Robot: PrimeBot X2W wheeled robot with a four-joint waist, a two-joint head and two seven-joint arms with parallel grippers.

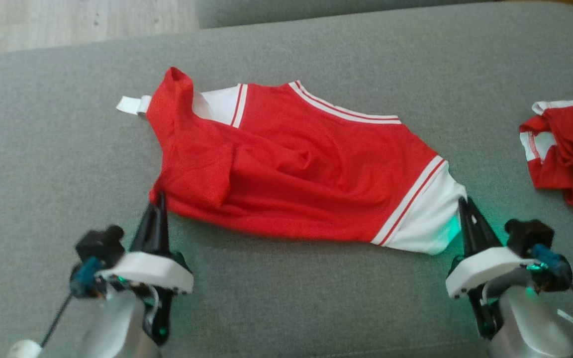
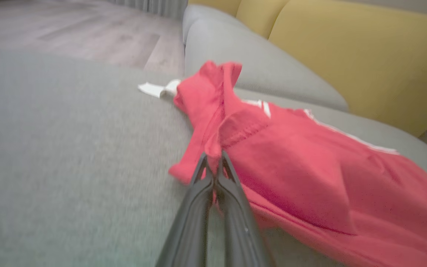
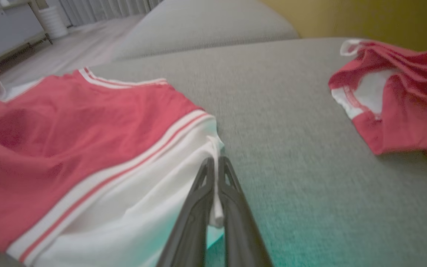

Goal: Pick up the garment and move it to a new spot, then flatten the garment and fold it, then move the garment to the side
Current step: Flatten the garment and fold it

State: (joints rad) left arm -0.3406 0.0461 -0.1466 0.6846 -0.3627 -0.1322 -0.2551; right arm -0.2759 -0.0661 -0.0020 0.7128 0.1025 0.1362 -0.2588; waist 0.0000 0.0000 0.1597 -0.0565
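Note:
The garment [image 1: 291,164] is a red top with white striped trim, spread crumpled across the grey cushion [image 1: 43,164]. My left gripper [image 1: 159,199] is shut on its near left red corner; in the left wrist view the red cloth [image 2: 291,167] is pinched between the fingertips of the left gripper [image 2: 213,159]. My right gripper [image 1: 463,203] is shut on the white band at the near right corner, and the right wrist view shows white fabric [image 3: 124,218] caught between the fingers of the right gripper [image 3: 215,163]. A white strap end sticks out at the far left.
A second red and white garment [image 1: 567,149] lies bunched at the cushion's right edge [image 3: 395,92]. Yellow back cushions [image 2: 347,48] rise behind. Wood floor [image 1: 67,20] lies beyond the cushion's far left edge.

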